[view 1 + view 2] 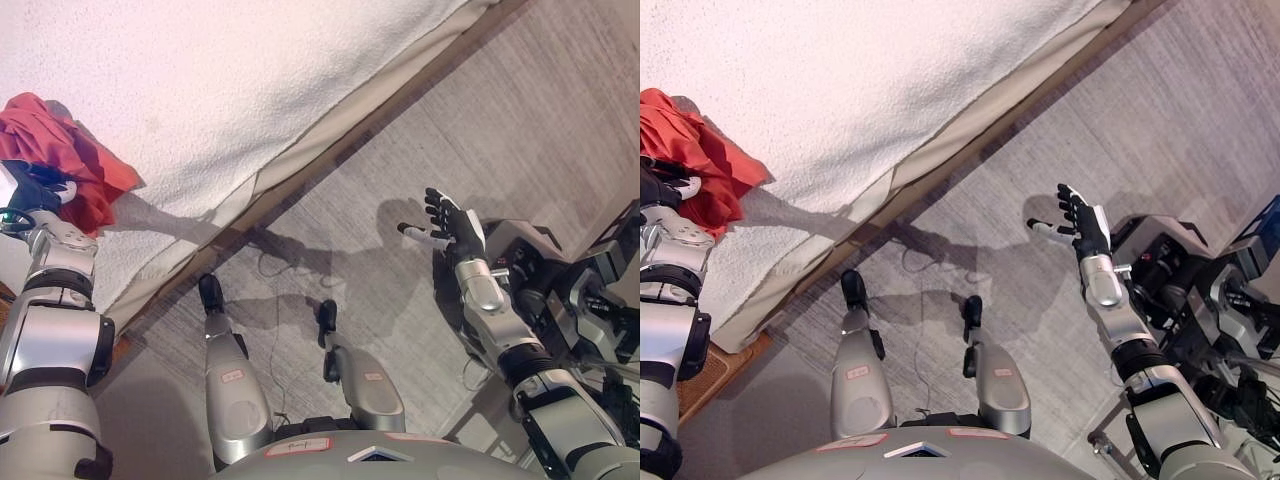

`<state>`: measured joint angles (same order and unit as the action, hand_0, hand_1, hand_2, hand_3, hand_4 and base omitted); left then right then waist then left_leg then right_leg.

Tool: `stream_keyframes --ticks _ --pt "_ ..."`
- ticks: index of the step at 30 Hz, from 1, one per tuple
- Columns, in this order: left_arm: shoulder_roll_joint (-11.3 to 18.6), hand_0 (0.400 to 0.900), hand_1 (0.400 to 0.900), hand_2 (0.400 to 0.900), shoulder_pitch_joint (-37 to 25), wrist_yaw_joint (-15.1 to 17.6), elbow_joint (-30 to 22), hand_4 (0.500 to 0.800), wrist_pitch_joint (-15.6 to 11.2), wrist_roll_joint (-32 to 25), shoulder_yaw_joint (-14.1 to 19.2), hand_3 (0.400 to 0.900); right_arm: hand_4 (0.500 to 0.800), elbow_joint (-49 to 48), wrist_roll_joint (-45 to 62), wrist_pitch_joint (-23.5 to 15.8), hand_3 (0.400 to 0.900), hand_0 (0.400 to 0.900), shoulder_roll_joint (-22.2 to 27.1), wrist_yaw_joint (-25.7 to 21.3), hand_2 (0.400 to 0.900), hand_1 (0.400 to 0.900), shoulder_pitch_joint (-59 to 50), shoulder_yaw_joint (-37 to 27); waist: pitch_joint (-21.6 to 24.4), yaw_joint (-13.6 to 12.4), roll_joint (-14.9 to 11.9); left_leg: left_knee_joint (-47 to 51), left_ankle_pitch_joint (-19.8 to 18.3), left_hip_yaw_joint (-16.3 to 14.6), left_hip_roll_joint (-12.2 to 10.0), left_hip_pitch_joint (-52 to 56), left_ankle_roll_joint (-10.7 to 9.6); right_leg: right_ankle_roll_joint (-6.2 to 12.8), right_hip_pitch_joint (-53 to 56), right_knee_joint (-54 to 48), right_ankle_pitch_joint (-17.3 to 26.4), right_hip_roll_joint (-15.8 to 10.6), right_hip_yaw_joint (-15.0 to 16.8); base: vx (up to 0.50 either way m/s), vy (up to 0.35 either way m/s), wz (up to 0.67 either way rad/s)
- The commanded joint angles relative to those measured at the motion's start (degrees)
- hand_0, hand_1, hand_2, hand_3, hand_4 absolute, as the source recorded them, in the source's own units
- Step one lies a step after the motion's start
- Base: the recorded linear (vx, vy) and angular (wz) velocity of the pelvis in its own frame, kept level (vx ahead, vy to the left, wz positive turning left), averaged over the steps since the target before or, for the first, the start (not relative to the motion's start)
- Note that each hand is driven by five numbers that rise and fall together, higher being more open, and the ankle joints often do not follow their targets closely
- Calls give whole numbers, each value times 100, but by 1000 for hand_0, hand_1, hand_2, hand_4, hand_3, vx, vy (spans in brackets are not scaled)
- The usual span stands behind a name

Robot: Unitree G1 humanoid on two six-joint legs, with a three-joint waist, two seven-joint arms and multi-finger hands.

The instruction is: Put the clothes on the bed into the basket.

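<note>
Bed (250, 90): fills the upper left, covered by a white nubbly terry-like blanket; its hem runs on a diagonal from upper right to lower left, with a smooth beige layer (330, 125) showing beneath the hem.

Floor (520, 120): grey, finely streaked carpet-like surface, right of and below the bed edge. Part of a brown woven basket shows at the lower left under the bed corner.

Dark machinery (560, 290): black blocky equipment on the floor at far right, just behind the right arm; details cannot be made out.

Red garment (70, 160): soft crumpled cloth, orange-red, bunched in folds on the blanket at the bed's left edge. The basket shows only in part.

Left hand (35, 190): dark, at the garment's lower edge, touching the cloth. Fingers mostly buried in the folds; whether they grasp it cannot be told.

Right hand (440, 222): raised over bare floor, well apart from the bed, fingers straight and spread, thumb out to the side, holding nothing.
</note>
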<state>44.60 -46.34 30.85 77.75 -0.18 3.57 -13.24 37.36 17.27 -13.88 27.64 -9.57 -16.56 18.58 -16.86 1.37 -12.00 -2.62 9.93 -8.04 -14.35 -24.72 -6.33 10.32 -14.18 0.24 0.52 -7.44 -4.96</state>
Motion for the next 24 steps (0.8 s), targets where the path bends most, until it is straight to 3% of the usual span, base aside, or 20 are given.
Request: stream_keyframes --ticks 1,2,3,4,5,7,10,14,18,19,20,22,24 --pt "113 400 400 400 -41 149 66 500 -293 -172 133 400 800 -245 -73 -365 900 900 343 -224 900 900 76 -718 202 -78 54 -437 -87 620 -415 -250 -408 468 339 -55 746 -513 187 59 -12 15" --pt "-7 400 400 400 187 16 -280 500 -428 -356 189 400 800 -203 -83 -322 900 900 355 -227 900 900 145 -800 225 -160 126 -450 -97 655 -378 -221 -401 468 393 -20 643 -528 152 48 -15 16" --pt "-12 400 400 400 212 16 -298 500 -422 -356 202 400 800 -208 -83 -320 900 900 362 -226 900 900 154 -796 226 -154 135 -450 -98 659 -378 -215 -401 468 401 -17 639 -528 148 65 -19 29" --pt "-100 400 400 400 496 -125 -814 500 -576 -449 234 400 800 -95 -99 -260 900 900 385 -196 900 900 219 -932 244 -250 215 -457 -98 698 -338 -187 -388 451 467 12 542 -547 119 30 -5 17" --pt "-105 400 400 400 521 -124 -836 500 -566 -446 248 400 800 -97 -98 -260 900 900 391 -194 900 900 225 -929 245 -245 222 -458 -100 702 -338 -181 -389 450 475 14 539 -546 115 59 -14 35" --pt "-173 400 400 400 924 -392 -1692 500 -779 -752 340 400 800 8 -95 -194 900 900 420 -144 900 900 304 -1115 272 -379 329 -413 -61 753 -272 -100 -377 413 590 68 405 -558 42 43 -34 29" --pt "-69 400 400 400 1256 -444 -2156 500 -781 -773 557 400 800 199 -115 -124 900 900 415 -45 900 900 345 -1211 332 -496 405 -336 -13 780 -232 28 -372 377 724 91 315 -561 -16 45 -30 15" --pt "134 400 400 400 1384 -482 -1878 500 -671 -633 742 400 800 307 -177 -83 900 900 409 41 900 900 337 -1195 392 -582 447 -251 41 779 -223 187 -385 351 874 103 216 -543 -47 40 -41 11" --pt "540 400 400 400 1583 -527 -1360 500 -550 -311 1001 400 800 476 -300 -46 900 900 422 162 900 900 350 -1123 464 -689 514 -144 103 790 -209 361 -405 327 1042 128 106 -543 -99 26 -27 11" --pt "655 400 400 400 1729 -466 -1641 500 -462 -204 1106 400 800 472 -324 -37 900 900 428 171 900 900 398 -1151 468 -748 518 -138 109 801 -191 378 -401 326 1087 131 92 -543 -113 24 -27 10" --pt "654 400 400 400 1777 -466 -1682 500 -441 -194 1144 400 800 468 -326 -36 900 900 428 170 900 900 399 -1137 470 -735 518 -137 108 800 -189 386 -401 327 1095 129 91 -545 -114 28 -46 16" --pt "933 400 400 400 2153 -469 -1818 500 -339 103 1481 400 800 604 -399 16 900 900 416 253 900 900 547 -1192 508 -869 562 -107 121 838 -174 444 -400 312 1202 138 41 -559 -176 30 -40 16" --pt "1157 400 400 400 2268 -471 -1586 500 -255 263 1651 400 800 839 -426 40 900 900 407 307 900 900 553 -1181 542 -939 590 -71 143 862 -162 490 -409 303 1268 141 9 -560 -197 38 -28 16"
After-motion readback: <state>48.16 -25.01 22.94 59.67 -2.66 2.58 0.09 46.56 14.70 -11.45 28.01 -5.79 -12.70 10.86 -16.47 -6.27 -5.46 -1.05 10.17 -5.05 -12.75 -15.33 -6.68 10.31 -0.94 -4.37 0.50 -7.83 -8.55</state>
